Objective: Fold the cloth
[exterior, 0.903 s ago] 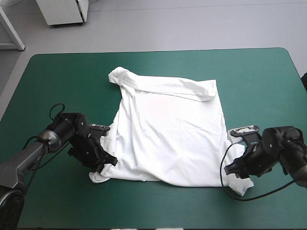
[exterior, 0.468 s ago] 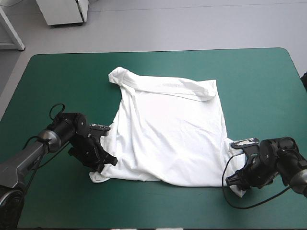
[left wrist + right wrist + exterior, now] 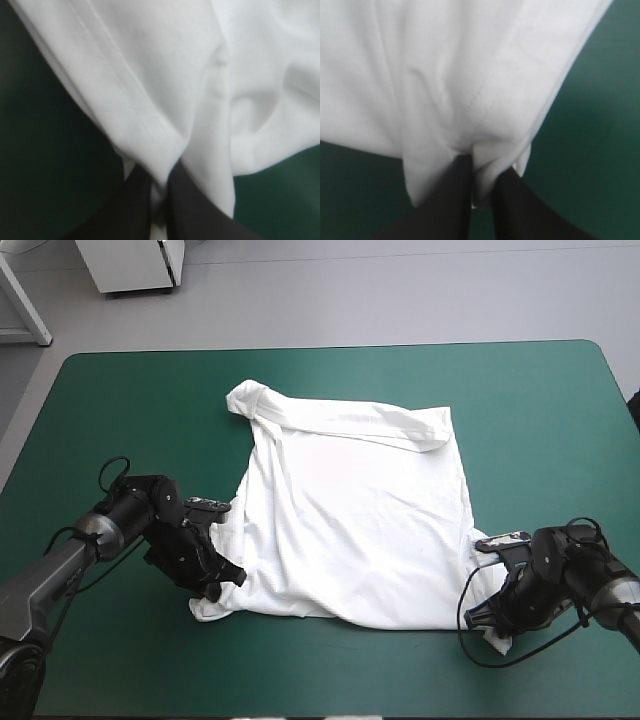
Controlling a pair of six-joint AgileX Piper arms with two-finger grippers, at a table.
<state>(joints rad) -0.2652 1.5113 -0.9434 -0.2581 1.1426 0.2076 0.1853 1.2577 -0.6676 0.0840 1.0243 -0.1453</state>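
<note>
Teal-green cover lies over the whole table [image 3: 560, 410], and on it the white T-shirt [image 3: 350, 510] is spread nearly flat, between the two pincers and reaching away ahead of them toward the far edge. The left pincer [image 3: 222, 585] is down at the table, at the near corner of the T-shirt on its side. In the left wrist view its black fingers [image 3: 195, 210] are almost together, and a thin fold of the white fabric goes down between them, so this pincer is holding the T-shirt. Just ahead of these fingers runs a hem with two lines of stitching, and beside it the fabric makes soft wrinkles; the teal-green cover shows on both sides of the pincer. The right pincer [image 3: 490, 625] is also low at the table, at the other near corner. In the right wrist view its fingers [image 3: 450, 200] stand very narrow with a small piece of the hem between them, and it is still closing on the T-shirt. Ahead of it the fabric spreads wide, and a stitched edge goes away slantwise. Far ahead of both pincers, the far edge of the T-shirt is turned over as a band [image 3: 390, 425], and far ahead of the left pincer one corner [image 3: 245, 400] is bunched.
</note>
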